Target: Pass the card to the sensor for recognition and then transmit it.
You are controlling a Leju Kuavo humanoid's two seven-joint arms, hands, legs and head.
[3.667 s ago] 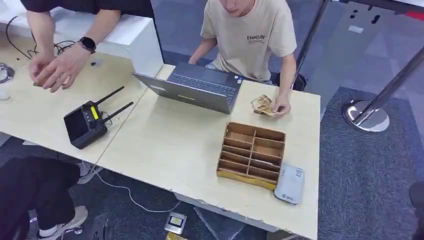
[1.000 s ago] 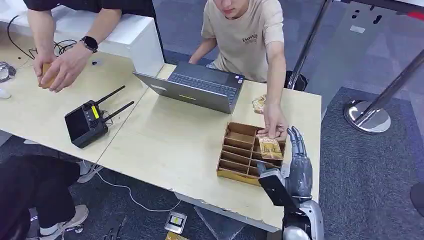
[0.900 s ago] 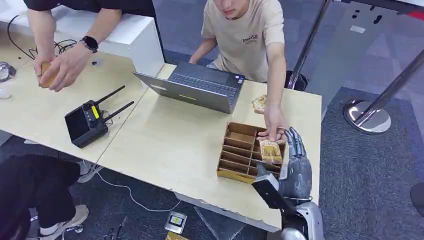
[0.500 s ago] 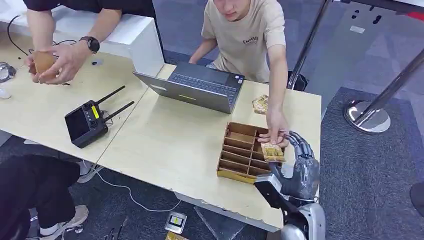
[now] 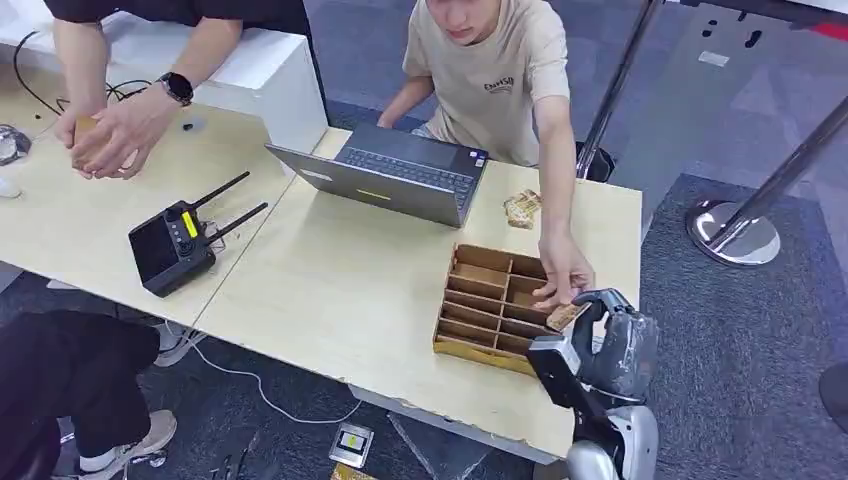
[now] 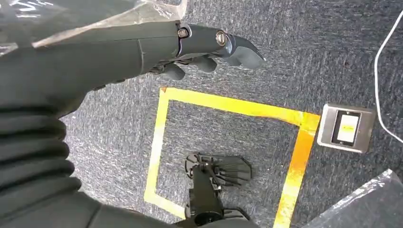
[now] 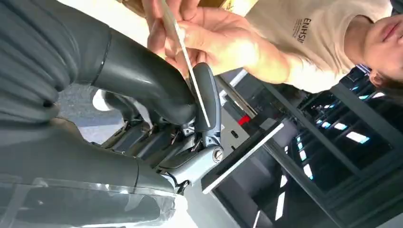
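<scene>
Head view: handover step in progress. Right hand is raised at the table's near right corner, just beside the wooden divider tray. Person's hand holds the card at the robot's fingertips. Right wrist view: card seen edge-on, between thumb and a finger, both closed against it; person's hand also grips it. Judgement: pinch set, release by the person pending.

Next move (est.): confirm firm pinch, wait for release, then carry the card to the sensor w/o twisting it; sensor can't be identified from these frames.

Left hand hangs over grey carpet, fingers open, holding nothing.
</scene>
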